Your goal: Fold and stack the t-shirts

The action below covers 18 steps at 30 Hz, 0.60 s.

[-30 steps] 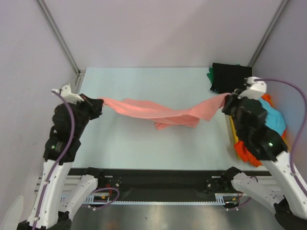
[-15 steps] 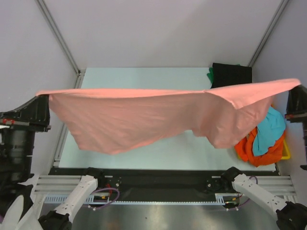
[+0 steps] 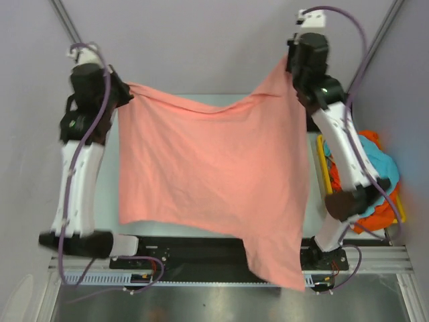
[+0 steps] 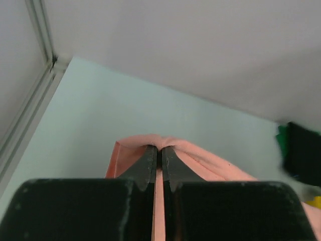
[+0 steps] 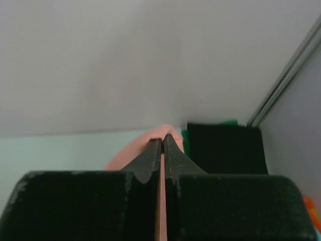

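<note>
**Item 1. Salmon pink t-shirt** [image 3: 214, 174]. It is held in the air above the bench [image 4: 115, 105] and stretched between both arms. Its top edge is carried toward the far edge, and the lower part hangs down over the near edge. The cloth is opened out wide, with a sag along the top and one corner drooping at the near right. No fold is seen in it.

**Item 2. Left jaws.** They are closed on a bunched upper corner of the salmon pink t-shirt, near the far left corner of the bench. In the left wrist view the cloth is pinched between the fingertips [image 4: 150, 163].

**Item 3. Right jaws.** They are closed on the opposite upper corner, near the far right corner. In the right wrist view a thin strip of cloth is clamped between the fingertips [image 5: 173, 155].

**Item 4. Black t-shirt** [image 5: 223, 148] **and green t-shirt** [image 5: 220, 122]. They lie together at the far right corner. Whether they are folded cannot be told.

**Item 5. Orange t-shirt** [image 3: 367, 213] **and turquoise t-shirt** [image 3: 382, 164]. They are heaped unfolded in the yellow tray [image 3: 324, 168] at the right edge.

**Status.** The task is judged to be at an early stage. One shirt is spread in the air and has yet to be laid flat, folded and stacked. The heaped shirts are untouched.
</note>
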Each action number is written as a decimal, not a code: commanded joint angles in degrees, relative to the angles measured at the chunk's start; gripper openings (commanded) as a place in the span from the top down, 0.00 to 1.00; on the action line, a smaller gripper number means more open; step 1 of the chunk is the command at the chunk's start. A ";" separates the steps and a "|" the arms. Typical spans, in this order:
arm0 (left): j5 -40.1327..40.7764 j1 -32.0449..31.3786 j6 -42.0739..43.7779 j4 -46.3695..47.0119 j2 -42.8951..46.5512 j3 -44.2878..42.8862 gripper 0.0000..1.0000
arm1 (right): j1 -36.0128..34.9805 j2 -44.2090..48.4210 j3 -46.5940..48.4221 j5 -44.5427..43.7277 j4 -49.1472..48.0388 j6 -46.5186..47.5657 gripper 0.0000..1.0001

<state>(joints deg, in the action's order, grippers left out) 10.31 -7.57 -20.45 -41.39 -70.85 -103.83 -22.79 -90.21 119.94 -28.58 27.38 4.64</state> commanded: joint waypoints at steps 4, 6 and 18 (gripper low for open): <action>-9.84 11.25 0.41 -0.90 -32.96 1.80 0.98 | 2.84 -35.32 28.17 3.61 11.07 -1.13 0.88; -9.87 12.14 1.19 -0.98 -38.72 -0.22 0.71 | 2.13 -48.79 44.32 1.17 16.37 -0.61 0.55; -9.34 12.41 -1.43 5.42 -27.89 11.70 0.00 | 4.50 -24.14 -7.68 13.28 0.40 -15.70 0.00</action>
<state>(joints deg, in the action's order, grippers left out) 2.22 5.19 -19.79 -41.12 -110.10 -95.46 -18.92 -123.98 114.50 -19.68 34.11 -5.08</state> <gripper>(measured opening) 0.994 0.994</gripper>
